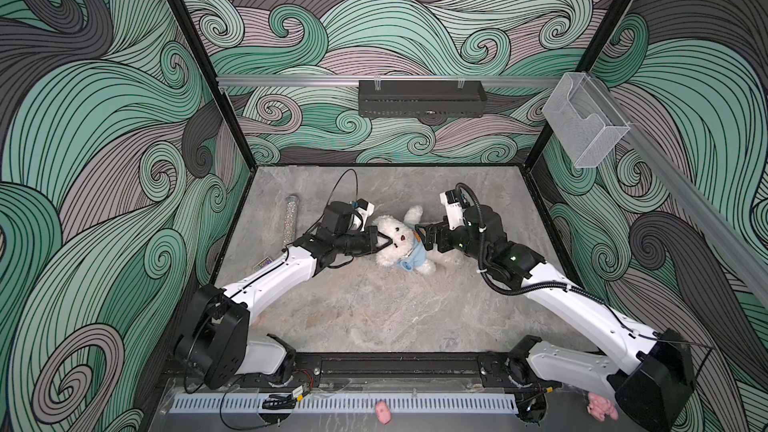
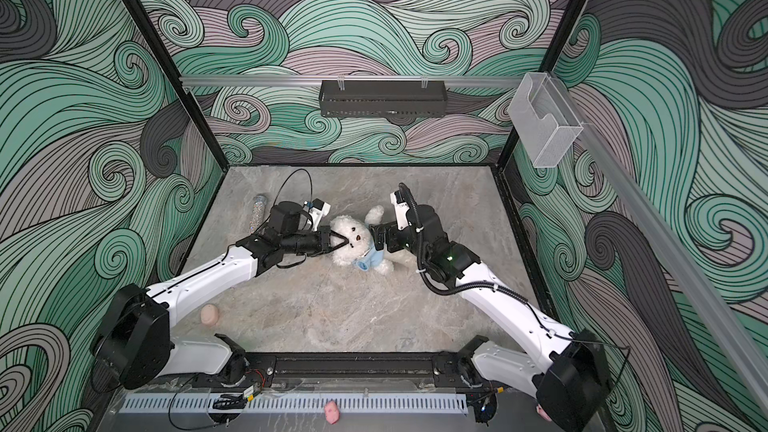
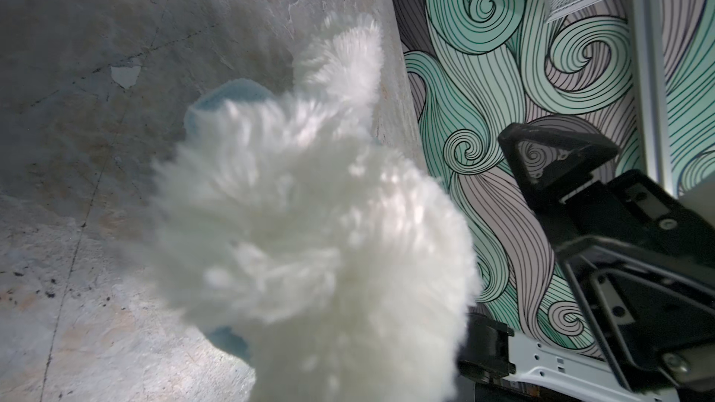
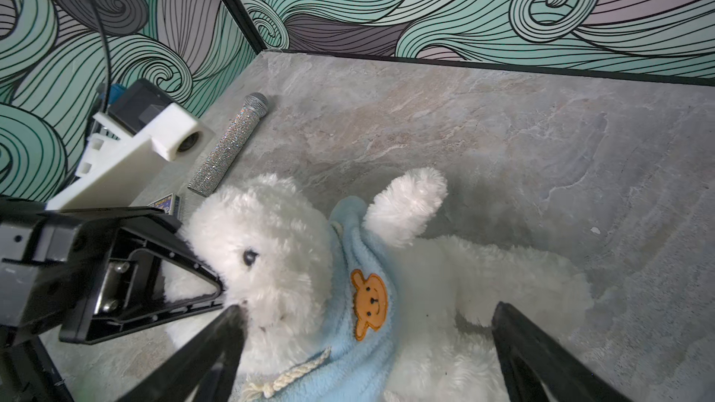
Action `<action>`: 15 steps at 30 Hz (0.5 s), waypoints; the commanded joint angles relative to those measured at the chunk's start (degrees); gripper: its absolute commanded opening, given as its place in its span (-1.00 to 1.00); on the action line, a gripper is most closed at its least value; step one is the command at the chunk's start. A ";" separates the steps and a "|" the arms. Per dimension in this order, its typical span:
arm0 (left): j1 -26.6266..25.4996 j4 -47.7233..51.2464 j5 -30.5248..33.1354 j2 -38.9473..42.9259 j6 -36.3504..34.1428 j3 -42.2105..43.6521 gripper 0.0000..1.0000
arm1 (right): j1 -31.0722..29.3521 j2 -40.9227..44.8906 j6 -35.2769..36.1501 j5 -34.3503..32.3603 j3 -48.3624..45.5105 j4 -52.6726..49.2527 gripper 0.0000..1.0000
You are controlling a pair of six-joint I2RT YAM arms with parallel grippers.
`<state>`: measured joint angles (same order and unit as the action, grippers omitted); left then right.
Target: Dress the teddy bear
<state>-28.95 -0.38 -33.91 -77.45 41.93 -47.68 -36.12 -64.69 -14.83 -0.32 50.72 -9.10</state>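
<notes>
Half done, seemingly. Finds teddy bear [image 1: 395, 243] held above table [image 1: 353, 317], blue top [image 1: 417, 257] bunched at neck, belly bare. Left end effector [image 1: 386, 240] clenched on head, 9 o'clock; right end effector [image 1: 422, 238] released, 3 o'clock. Remains: pulling top down.

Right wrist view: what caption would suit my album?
Teddy bear in a bunched-up blue sweater, left end effector pinching its head, right end effector open at its chest.

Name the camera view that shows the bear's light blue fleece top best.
The right wrist view: the light blue fleece top fills the foreground, its orange bear patch sharp. Both top views show it small on the fluffy white teddy bear; the left wrist view shows only blurred blue edges behind fur.
</notes>
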 commanded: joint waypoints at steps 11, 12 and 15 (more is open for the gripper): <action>4.73 -8.34 -5.33 7.91 4.06 6.79 -1.00 | -0.51 3.60 -7.30 6.17 -2.12 -11.81 0.92; 4.73 -8.20 -5.12 8.55 4.18 7.16 -1.00 | -0.54 3.27 -8.74 7.32 -2.34 -11.81 0.87; 4.78 -11.44 -5.68 8.59 8.04 9.03 -1.00 | -1.35 2.25 -14.33 11.67 -3.14 -8.03 0.60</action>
<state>-24.34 -8.01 -38.20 -69.69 48.05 -39.44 -36.58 -61.71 -23.11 5.56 48.58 -19.38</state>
